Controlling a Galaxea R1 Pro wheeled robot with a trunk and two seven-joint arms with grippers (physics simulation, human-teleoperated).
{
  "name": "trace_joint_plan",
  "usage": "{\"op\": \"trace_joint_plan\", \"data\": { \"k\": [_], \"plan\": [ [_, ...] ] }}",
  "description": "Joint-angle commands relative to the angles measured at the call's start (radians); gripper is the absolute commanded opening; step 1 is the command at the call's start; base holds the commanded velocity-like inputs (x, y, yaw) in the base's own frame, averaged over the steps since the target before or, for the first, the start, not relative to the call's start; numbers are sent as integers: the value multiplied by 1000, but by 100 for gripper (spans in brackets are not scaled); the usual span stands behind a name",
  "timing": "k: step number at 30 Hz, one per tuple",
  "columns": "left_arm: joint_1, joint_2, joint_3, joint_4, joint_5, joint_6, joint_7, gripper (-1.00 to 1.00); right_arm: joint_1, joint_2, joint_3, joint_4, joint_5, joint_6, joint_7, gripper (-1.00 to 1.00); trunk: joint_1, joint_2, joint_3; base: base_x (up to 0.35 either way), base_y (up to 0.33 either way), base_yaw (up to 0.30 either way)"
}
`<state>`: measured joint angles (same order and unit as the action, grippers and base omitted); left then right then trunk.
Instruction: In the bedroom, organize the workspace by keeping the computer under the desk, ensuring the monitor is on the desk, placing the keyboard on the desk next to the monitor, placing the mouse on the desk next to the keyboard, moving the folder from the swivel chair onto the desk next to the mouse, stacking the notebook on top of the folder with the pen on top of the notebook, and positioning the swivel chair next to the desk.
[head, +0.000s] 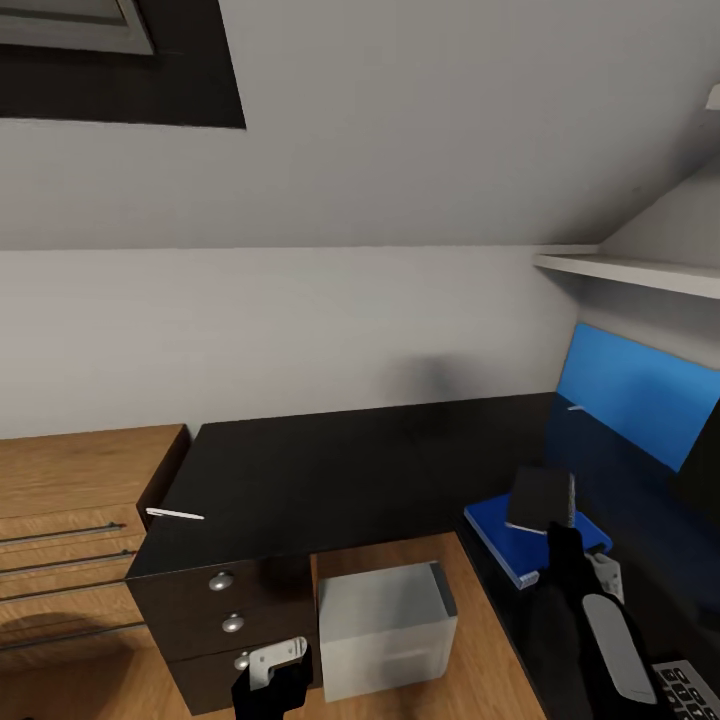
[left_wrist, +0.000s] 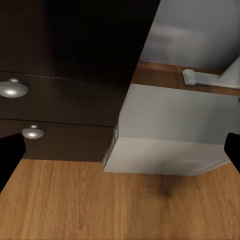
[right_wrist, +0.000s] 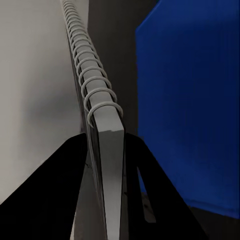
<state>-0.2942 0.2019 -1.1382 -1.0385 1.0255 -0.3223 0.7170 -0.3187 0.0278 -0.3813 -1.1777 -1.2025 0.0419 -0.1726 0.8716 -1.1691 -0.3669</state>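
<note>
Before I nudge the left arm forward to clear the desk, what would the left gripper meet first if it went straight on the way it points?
Probably the computer, standing on the floor beside the desk's drawers. The left gripper aims roughly at the tower's near corner, though depth is unclear and it might graze the drawer front instead.

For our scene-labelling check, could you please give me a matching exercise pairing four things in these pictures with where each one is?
Things:
1. notebook
2. pen
3. computer
4. folder

Places:
A. on the floor beside the drawers
B. lying flat on the desk, under the right gripper
C. clamped in the right gripper
D. near the desk's left edge

Pairs: 1-C, 2-D, 3-A, 4-B
</note>
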Motion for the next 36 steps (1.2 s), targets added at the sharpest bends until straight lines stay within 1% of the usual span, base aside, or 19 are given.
{"op": "trace_joint_plan", "data": {
  "k": [1,3,10,35,36],
  "plan": [
    [-2,1,-5,-1,7,-6,4,100,-1,1,-3,-1,2,4,-6,-100,0,-1,-1,0,0,0],
    [-2,1,-5,-1,7,-6,4,100,-1,2,-3,0,18,4,-8,-100,0,-1,-1,0,0,0],
    [-2,2,-5,-1,4,-6,4,100,-1,3,-3,1,31,4,-10,-100,0,-1,-1,0,0,0],
    [-2,2,-5,-1,4,-6,5,100,-2,0,-2,21,35,7,-11,-100,0,-1,-1,0,0,0],
    [-2,2,-5,-2,4,-6,5,100,-2,0,-2,21,35,7,-11,100,0,-1,-1,0,0,0]
  ]
}}
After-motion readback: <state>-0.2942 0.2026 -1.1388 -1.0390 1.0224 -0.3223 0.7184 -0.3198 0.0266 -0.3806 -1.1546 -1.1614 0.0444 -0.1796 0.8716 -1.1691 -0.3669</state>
